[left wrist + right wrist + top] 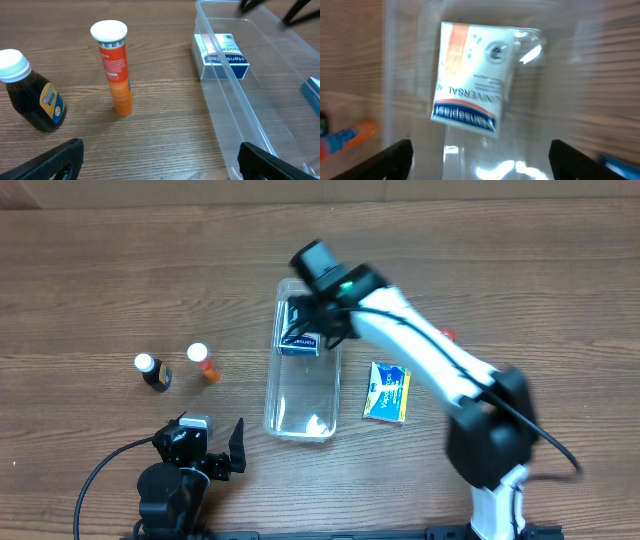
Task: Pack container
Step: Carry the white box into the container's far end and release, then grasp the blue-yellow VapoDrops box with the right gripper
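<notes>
The clear container (272, 385) lies lengthwise in the middle of the table. A white and blue plaster box (299, 340) lies inside it at the far end. My right gripper (318, 320) hovers over that box, open and empty; its wrist view shows the box (472, 77) between and beyond the spread fingers (480, 160). My left gripper (215, 445) is open and empty near the front edge, left of the container. Its wrist view shows the fingers (160, 160), the container wall (235, 90) and the box (222, 57).
An orange tube (203, 363) (115, 70) and a dark bottle with a white cap (153, 372) (32, 95) stand left of the container. A blue and yellow packet (387, 391) lies to its right. A small red item (447, 334) shows behind the right arm.
</notes>
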